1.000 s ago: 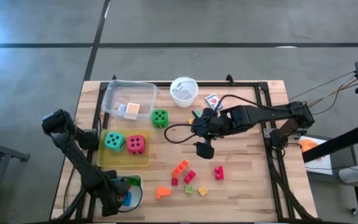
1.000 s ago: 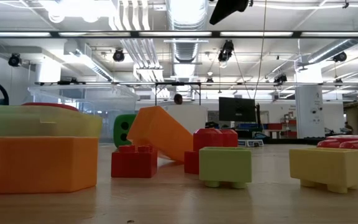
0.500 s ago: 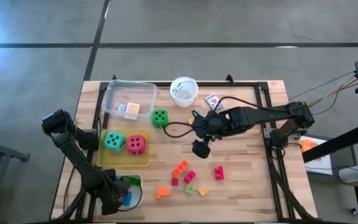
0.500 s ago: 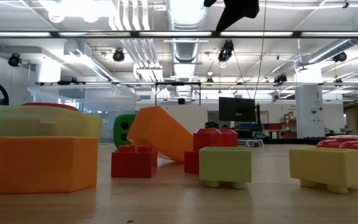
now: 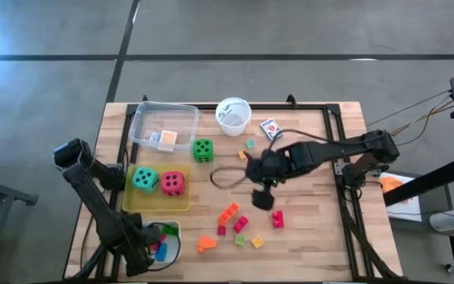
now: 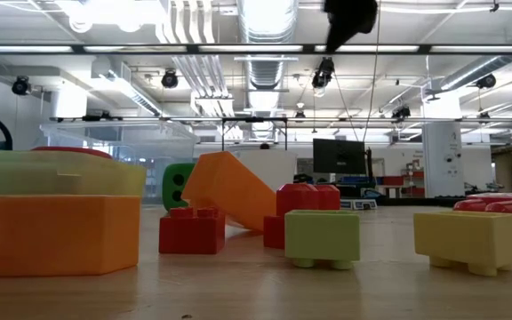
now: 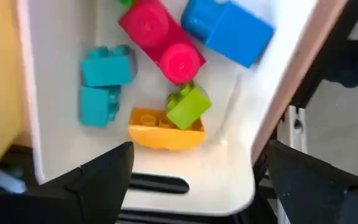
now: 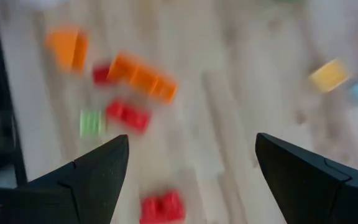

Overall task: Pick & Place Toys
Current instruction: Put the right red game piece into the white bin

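The right gripper (image 5: 263, 199) hangs over the middle of the table with its fingers (image 8: 86, 180) spread apart and nothing between them, just far of the loose scatter of blocks. Nearest it lies a red block (image 5: 277, 218), then the long orange block (image 5: 228, 211), a second red block (image 5: 240, 224), a green block (image 5: 240, 240) and a yellow block (image 5: 257, 242), with an orange wedge (image 5: 205, 244) further left. These look like hard, hollow plastic: light, stiff and smooth, likely to skate on the wood if nudged, so the flat side walls are the sound place to pinch, not the studded top. The left gripper (image 7: 191, 180) sits at the near left corner, fingers wide and empty, right above the white tray (image 7: 229, 180), where a green block (image 7: 188, 106) rests on a yellow one (image 7: 165, 128) beside teal (image 7: 104, 84), red (image 7: 161, 41) and blue (image 7: 229, 28) blocks. The foam dice (image 5: 158, 181) in the yellow tray (image 5: 158, 203) and the green die (image 5: 202, 149) would give under pressure.
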Action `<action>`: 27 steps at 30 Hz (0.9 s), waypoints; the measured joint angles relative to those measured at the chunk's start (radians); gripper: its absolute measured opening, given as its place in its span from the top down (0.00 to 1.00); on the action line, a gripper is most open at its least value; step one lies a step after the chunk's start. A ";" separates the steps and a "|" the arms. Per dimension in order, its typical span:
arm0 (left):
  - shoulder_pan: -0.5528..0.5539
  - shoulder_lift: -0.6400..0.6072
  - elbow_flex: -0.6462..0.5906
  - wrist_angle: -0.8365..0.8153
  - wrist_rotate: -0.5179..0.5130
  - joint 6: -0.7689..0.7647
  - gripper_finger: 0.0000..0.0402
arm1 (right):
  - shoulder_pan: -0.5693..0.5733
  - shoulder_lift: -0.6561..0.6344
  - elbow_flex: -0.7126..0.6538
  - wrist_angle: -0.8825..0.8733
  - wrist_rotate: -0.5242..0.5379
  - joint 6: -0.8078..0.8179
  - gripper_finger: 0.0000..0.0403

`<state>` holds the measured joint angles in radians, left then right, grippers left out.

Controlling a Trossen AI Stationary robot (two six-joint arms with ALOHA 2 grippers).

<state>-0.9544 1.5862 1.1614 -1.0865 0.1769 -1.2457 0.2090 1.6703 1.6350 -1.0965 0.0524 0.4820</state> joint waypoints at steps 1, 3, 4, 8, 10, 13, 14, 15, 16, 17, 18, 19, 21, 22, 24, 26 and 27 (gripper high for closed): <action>0.003 -0.001 0.023 -0.025 -0.013 0.008 0.13 | 0.014 0.000 -0.015 -0.015 -0.019 -0.020 0.15; 0.012 -0.001 0.070 -0.075 -0.065 0.022 0.13 | 0.042 0.000 -0.051 -0.036 -0.042 -0.040 0.15; 0.017 -0.001 0.091 -0.094 -0.099 0.033 0.13 | 0.056 0.000 -0.071 -0.048 -0.047 -0.034 0.15; 0.047 -0.011 0.163 -0.141 -0.302 0.016 0.13 | 0.100 -0.001 -0.157 -0.052 -0.050 0.219 0.15; 0.071 -0.029 0.173 -0.093 -0.394 0.014 0.13 | 0.130 -0.006 -0.198 -0.052 -0.050 0.404 0.15; 0.122 -0.064 0.174 -0.002 -0.498 0.015 0.13 | 0.195 -0.013 -0.242 -0.049 -0.071 0.661 0.15; 0.143 -0.078 0.170 0.033 -0.523 0.022 0.13 | 0.217 -0.013 -0.255 -0.040 -0.078 0.730 0.15; 0.167 -0.094 0.161 0.071 -0.543 0.040 0.13 | 0.239 -0.013 -0.269 -0.020 -0.075 0.786 0.15; 0.192 -0.111 0.151 0.108 -0.555 0.068 0.13 | 0.259 -0.013 -0.285 0.009 -0.066 0.832 0.15; 0.219 -0.126 0.141 0.146 -0.560 0.095 0.13 | 0.277 -0.013 -0.302 0.054 -0.049 0.864 0.15; 0.247 -0.142 0.132 0.188 -0.562 0.121 0.13 | 0.292 -0.013 -0.320 0.109 -0.033 0.883 0.15; 0.274 -0.156 0.121 0.227 -0.563 0.142 0.13 | 0.305 -0.013 -0.337 0.152 -0.018 0.895 0.15; 0.329 -0.191 0.095 0.314 -0.558 0.175 0.13 | 0.325 -0.012 -0.363 0.175 0.023 0.938 0.15; 0.351 -0.208 0.082 0.352 -0.549 0.189 0.13 | 0.332 -0.012 -0.375 0.173 0.053 0.969 0.15; 0.391 -0.236 0.057 0.408 -0.533 0.206 0.13 | 0.341 -0.013 -0.404 0.166 0.097 1.026 0.15; 0.423 -0.259 0.035 0.450 -0.524 0.217 0.13 | 0.343 -0.013 -0.433 0.153 0.102 1.073 0.15; 0.434 -0.268 0.023 0.467 -0.524 0.218 0.13 | 0.343 -0.013 -0.445 0.162 0.102 1.095 0.15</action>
<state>-0.5200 1.3178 1.1843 -0.6193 -0.3466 -1.0275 0.5523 1.6572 1.1895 -0.9346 0.1546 1.5773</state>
